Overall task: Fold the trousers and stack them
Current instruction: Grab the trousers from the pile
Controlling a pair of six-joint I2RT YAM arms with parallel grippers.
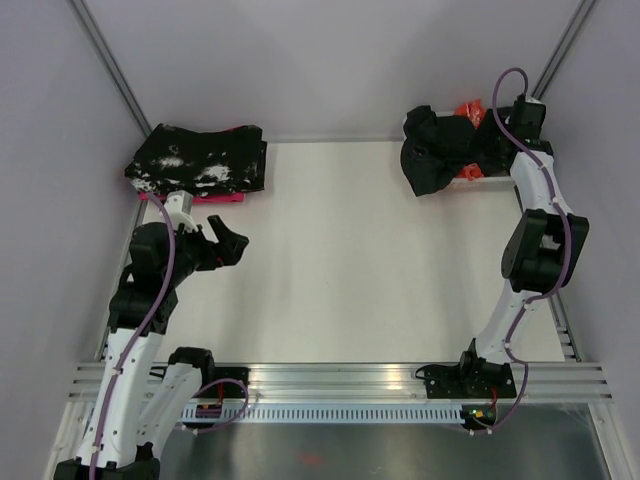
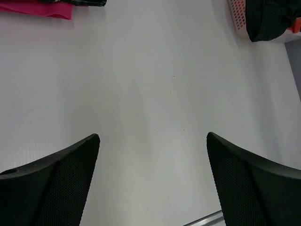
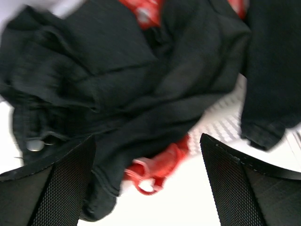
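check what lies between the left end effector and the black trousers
Only bare white table lies between the left end effector and the trousers; the top external view shows it.

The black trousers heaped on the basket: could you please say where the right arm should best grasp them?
Probably the thick bunch near the waistband button, hanging over the basket rim. Come from above with the right gripper open astride it; the trousers lie crumpled with no flat edge.

No text, label, brand, number or sign can be read on anything in these three views.
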